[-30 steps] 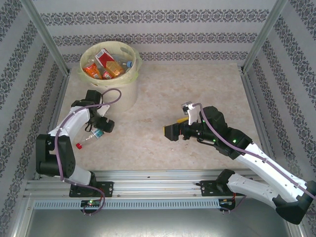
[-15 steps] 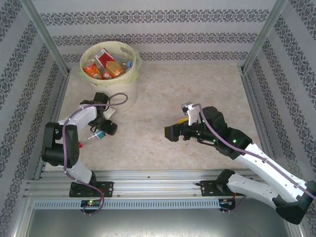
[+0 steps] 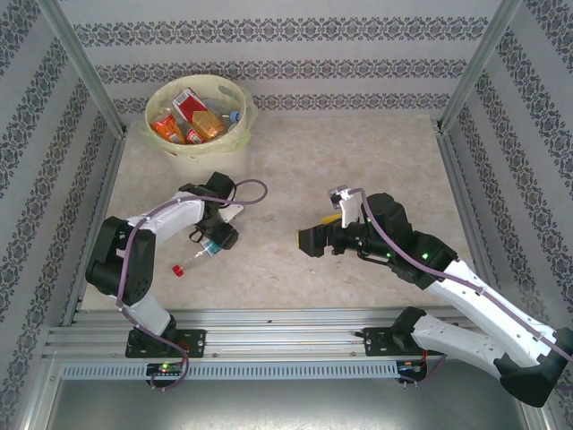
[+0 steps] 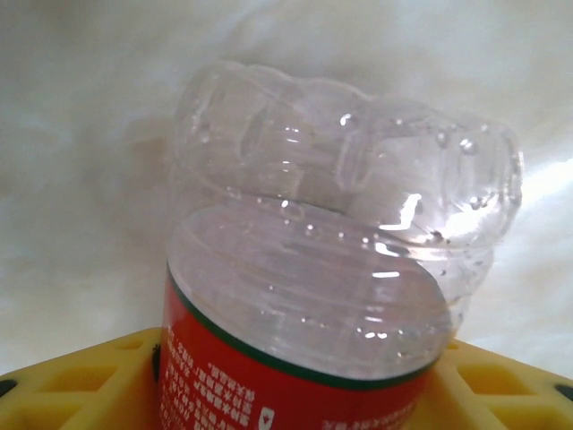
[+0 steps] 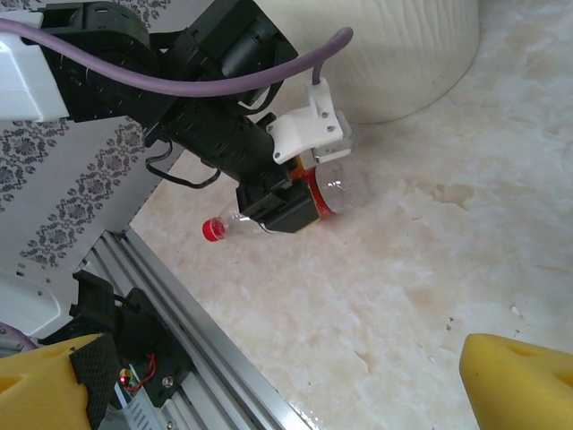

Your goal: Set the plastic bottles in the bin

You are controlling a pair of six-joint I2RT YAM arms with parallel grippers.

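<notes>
Top view: the bin (image 3: 235, 143) stands at 11 o'clock on the surface (image 3: 358, 161), already holding orange packets, a red-and-white box and a bottle with a blue cap. Their print is too small to read. At 8 o'clock from the centre, the left fingers (image 3: 219, 236) are closing around the body of one more bottle (image 3: 204, 251). It lies tilted, its red cap (image 3: 177, 268) pointing toward 8 o'clock. Gripping the wide body rather than the neck probably gives a steadier hold for the carry to the bin. The right fingers (image 3: 311, 240) hang near the centre, spread wide and empty, likely keeping clear of the other arm's path.

Left wrist view: the clear ribbed base of the bottle points away from the camera, and the yellow pads (image 4: 72, 394) appear to close in from both sides. Its red label (image 4: 233, 385) has a green upper band. The small white characters on it are illegible.

Right wrist view: the bottle sits crosswise in the left fingers, cap toward 8 o'clock, with the bin wall just beyond at 1 o'clock. The yellow right fingertips are at the lower corners, well apart.
</notes>
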